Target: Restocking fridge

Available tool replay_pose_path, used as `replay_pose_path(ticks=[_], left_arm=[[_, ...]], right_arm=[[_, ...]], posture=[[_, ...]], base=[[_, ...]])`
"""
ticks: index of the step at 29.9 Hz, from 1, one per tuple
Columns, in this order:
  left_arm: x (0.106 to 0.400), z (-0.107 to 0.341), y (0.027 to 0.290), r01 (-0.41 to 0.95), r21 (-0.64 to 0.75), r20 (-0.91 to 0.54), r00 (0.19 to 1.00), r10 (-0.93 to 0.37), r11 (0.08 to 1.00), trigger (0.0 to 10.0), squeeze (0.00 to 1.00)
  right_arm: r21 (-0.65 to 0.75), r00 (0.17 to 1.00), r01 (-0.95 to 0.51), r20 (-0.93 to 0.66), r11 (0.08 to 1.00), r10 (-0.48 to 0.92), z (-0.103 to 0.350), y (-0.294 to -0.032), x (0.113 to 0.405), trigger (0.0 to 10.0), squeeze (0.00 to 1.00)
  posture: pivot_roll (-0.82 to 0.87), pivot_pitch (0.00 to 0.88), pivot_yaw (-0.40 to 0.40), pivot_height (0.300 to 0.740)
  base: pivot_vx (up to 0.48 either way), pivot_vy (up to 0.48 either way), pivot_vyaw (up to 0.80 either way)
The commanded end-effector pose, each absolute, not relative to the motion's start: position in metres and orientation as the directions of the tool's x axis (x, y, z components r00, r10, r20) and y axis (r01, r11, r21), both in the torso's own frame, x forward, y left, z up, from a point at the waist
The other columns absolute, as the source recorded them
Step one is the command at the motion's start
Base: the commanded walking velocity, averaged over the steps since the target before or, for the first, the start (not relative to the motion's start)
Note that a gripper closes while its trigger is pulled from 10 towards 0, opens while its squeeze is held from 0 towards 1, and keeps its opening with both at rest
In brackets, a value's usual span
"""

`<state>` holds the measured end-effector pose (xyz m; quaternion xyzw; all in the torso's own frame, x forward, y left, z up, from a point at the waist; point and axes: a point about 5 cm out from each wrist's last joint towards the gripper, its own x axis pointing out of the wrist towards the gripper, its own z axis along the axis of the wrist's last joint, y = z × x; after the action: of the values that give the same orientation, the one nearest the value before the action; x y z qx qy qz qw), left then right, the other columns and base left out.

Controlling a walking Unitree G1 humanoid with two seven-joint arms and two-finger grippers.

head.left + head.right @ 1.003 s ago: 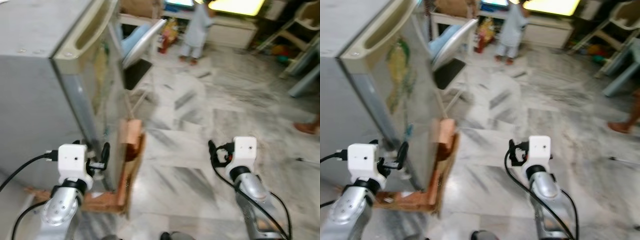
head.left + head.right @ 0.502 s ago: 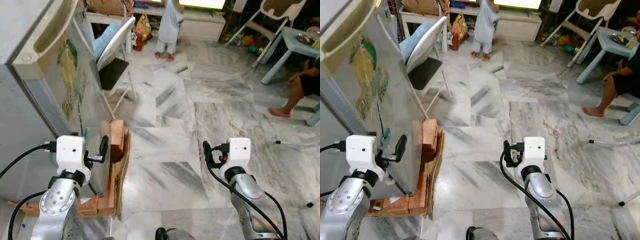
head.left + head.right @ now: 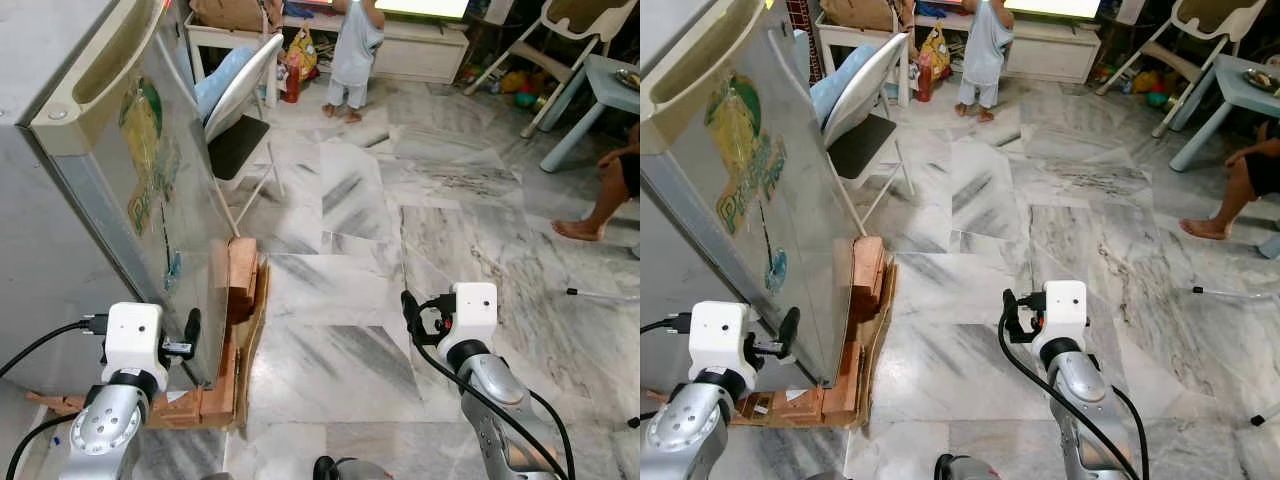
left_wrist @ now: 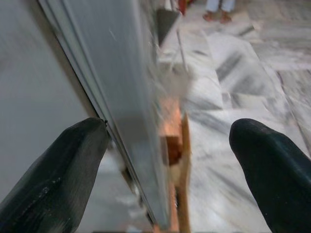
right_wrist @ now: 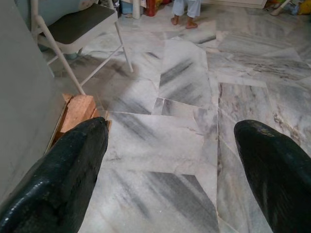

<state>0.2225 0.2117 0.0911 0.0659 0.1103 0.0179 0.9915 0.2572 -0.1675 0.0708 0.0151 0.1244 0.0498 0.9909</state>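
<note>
At the fridge corner, spread left hand.

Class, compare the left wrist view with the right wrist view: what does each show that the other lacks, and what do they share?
Left wrist alone: the fridge door edge, running between the open left gripper's fingers. Right wrist alone: most of a folding chair, and the open right gripper over bare floor. Both: marble floor, the wooden blocks under the fridge, and a person's bare feet far off.

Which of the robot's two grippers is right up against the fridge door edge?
The left gripper: its open fingers straddle the edge of the fridge door. The right gripper hangs open over bare marble floor, away from the fridge.
</note>
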Motion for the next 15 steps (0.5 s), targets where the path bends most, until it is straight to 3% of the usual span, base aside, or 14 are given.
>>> replay_pose_path(ticks=[1, 15], left_arm=[[0.224, 0.089, 0.214, -0.032, 0.133, -0.22, 0.974, 0.061, 0.991, 10.0, 0.0], [0.255, 0.103, 0.224, -0.051, 0.17, -0.142, 0.987, 0.076, 0.984, 10.0, 0.0]], right_arm=[[0.03, 0.963, -0.094, -0.253, 0.995, 0.099, 0.071, -0.17, 0.257, 10.0, 0.0], [0.021, 0.96, -0.09, -0.266, 0.996, 0.093, 0.069, -0.175, 0.251, 10.0, 0.0]], posture=[[0.07, 0.082, -0.085, 0.74], [0.05, 0.085, -0.085, 0.74]], base=[[0.0, 0.0, 0.0], [0.0, 0.0, 0.0]])
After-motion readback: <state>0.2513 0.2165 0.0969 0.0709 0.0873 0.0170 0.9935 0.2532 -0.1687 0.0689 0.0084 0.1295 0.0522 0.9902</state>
